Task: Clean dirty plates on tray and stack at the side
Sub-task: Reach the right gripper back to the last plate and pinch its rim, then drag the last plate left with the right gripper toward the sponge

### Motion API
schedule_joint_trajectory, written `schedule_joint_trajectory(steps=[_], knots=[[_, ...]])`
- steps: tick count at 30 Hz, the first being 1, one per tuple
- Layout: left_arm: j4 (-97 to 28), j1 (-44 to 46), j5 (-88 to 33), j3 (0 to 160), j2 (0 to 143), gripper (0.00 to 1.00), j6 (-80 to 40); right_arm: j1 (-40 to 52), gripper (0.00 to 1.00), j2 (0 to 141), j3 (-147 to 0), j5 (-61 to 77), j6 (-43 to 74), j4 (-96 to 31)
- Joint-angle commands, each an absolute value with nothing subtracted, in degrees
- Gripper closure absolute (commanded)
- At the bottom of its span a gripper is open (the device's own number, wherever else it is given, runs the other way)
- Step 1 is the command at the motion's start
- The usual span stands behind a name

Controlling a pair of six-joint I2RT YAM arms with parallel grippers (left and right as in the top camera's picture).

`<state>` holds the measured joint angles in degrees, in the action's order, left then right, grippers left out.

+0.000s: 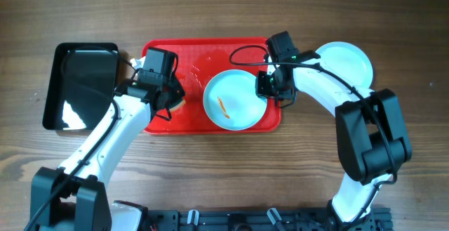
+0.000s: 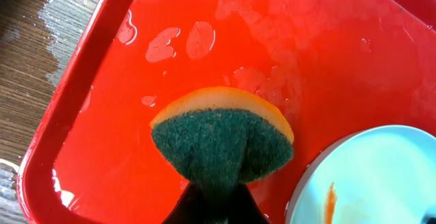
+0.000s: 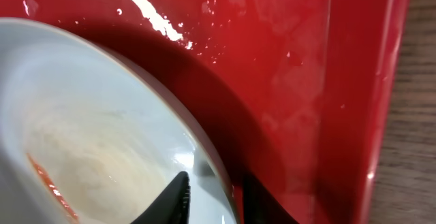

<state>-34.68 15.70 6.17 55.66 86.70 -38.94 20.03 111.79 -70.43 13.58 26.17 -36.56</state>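
Overhead, a smeared plate [image 1: 235, 101] sits centre-frame on the red tray [image 1: 196, 52], the right gripper [image 1: 266, 85] straddling its rim, grip uncertain, while the left gripper [image 2: 212, 190] pinches a sponge [image 2: 221, 142] left of it.

The gripper [image 3: 216, 195] straddles the rim of an orange-smeared plate [image 3: 102, 115] over the wet red tray [image 3: 286, 81], table [image 3: 417, 115] at right.

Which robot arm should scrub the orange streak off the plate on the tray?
Left. The left end effector pinches the sponge beside the plate with the orange streak. The right end effector only straddles that plate's rim and has no sponge.
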Motion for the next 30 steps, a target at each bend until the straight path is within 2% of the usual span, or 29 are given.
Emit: schedule_joint_trajectory(steps=[1, 4, 7, 8, 10, 11, 17, 23, 30], knots=[[-34.48, 15.99, 7.11, 55.44, 87.13, 0.96, -39.51, 21.78, 0.69, 111.22, -69.76, 15.73, 34.87, -36.23], [-34.48, 15.99, 7.11, 55.44, 87.13, 0.96, -39.51, 23.33, 0.67, 111.22, -69.73, 12.71, 35.38, -37.36], [-34.63, 15.99, 7.11, 55.44, 87.13, 0.96, -39.51, 23.46, 0.67, 111.22, -69.73, 6.79, 28.58, -40.64], [-34.63, 15.99, 7.11, 55.44, 87.13, 0.96, -39.51, 23.46, 0.71, 111.22, -69.71, 6.83, 25.85, -41.21], [-34.57, 15.99, 7.11, 55.44, 87.13, 0.96, -39.51, 23.46, 0.94, 111.22, -69.71, 6.85, 25.78, -40.88], [-34.59, 15.99, 7.11, 55.44, 87.13, 0.96, -39.51, 23.46, 0.96, 111.22, -69.71, 6.83, 27.51, -40.45], [-34.46, 15.99, 6.90, 55.44, 87.13, 0.96, -39.51, 27.16, 0.95, 111.24, -67.53, 7.70, 34.94, -34.81], [-33.30, 16.03, 4.56, 55.44, 87.13, 0.96, -39.48, 33.30, 0.96, 111.59, -67.24, 7.66, 50.00, -24.60], [-32.51, 16.03, 4.56, 55.40, 87.18, 0.96, -38.26, 36.27, 0.96, 116.79, -67.26, 9.96, 53.84, -17.76]])
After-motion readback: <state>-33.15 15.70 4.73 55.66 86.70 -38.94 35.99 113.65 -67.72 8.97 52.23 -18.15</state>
